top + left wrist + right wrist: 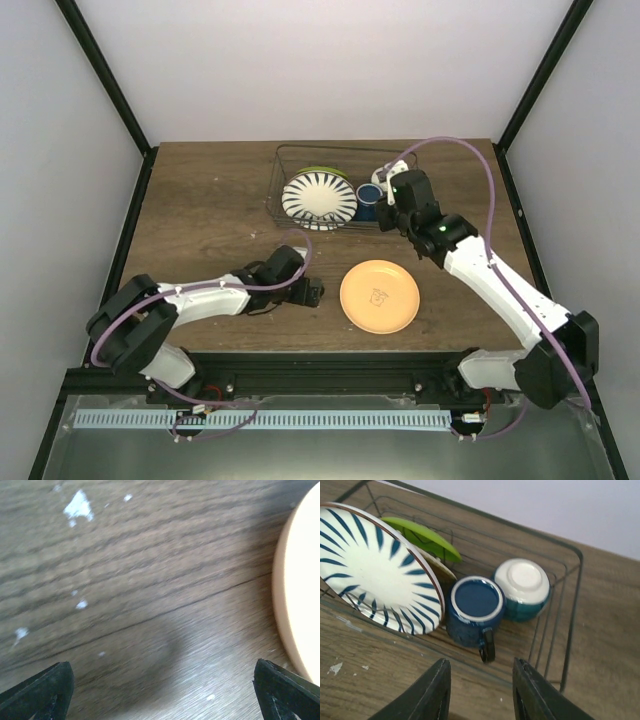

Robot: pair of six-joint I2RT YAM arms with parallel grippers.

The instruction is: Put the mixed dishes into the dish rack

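Observation:
The dark wire dish rack [290, 150] stands at the back of the table and also shows in the right wrist view [577, 590]. In it the white plate with blue stripes [318, 197] [370, 575] leans on edge, with the lime-green plate [322, 171] [420, 536] behind it. The dark blue mug [368, 197] [472, 607] stands beside them, handle toward the rack's near side. The small bowl [522, 587] lies upside down next to it, white base up. My right gripper [392, 195] [480, 667] is open and empty high above the rack's near edge. My left gripper [315, 293] [161, 672] is open and empty, low over the wood.
An orange plate [379, 296] lies flat on the table in front of the rack, just right of my left gripper; its rim shows in the left wrist view [302, 590]. Black frame posts and white walls close in the table's sides and back.

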